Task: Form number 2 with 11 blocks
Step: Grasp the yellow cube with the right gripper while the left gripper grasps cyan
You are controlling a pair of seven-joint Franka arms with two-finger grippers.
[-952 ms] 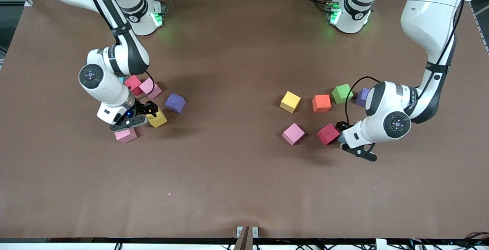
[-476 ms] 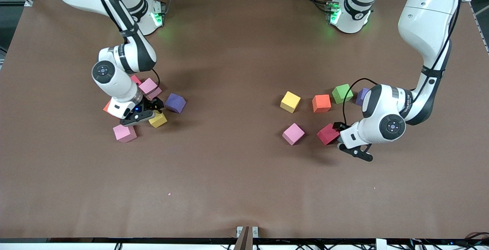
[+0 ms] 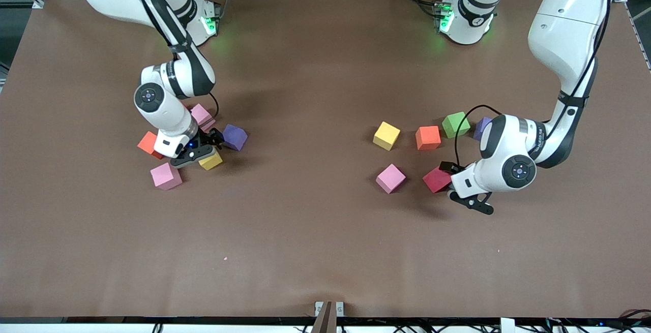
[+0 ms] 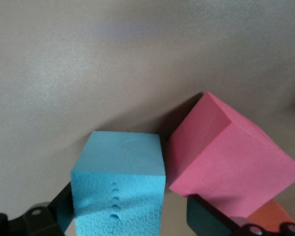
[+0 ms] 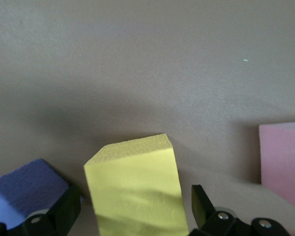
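Blocks [image 3: 165, 176] lie in two loose groups on the table [image 3: 315, 231], one at each arm's end, and no part of the digit 2 is laid yet.

Nearest to the front camera, at my left arm's end, are a pink block [image 3: 390, 178] and a red block [image 3: 436, 179]. My left gripper [image 4: 132, 209] is low there, fingers apart, with a blue block [image 4: 119, 182] between them. The red one is just beside it, maybe touching.

At my right arm's end my right gripper [image 5: 133, 195] is also apart, one finger on each side of a yellow block [image 5: 135, 191] and not yet pressing it. A purple block [image 3: 234, 137] and an orange block [image 3: 148, 144] sit a little farther from the camera.

Farther at the left arm's end stand one more yellow, an orange block [image 3: 428, 137] and a green block [image 3: 455, 124] in a rough row.

I judge these foam cubes to be light and soft, with a rough skin that should not slip. I would take each on two parallel flat faces, near the middle, and squeeze gently so that it does not deform or twist.
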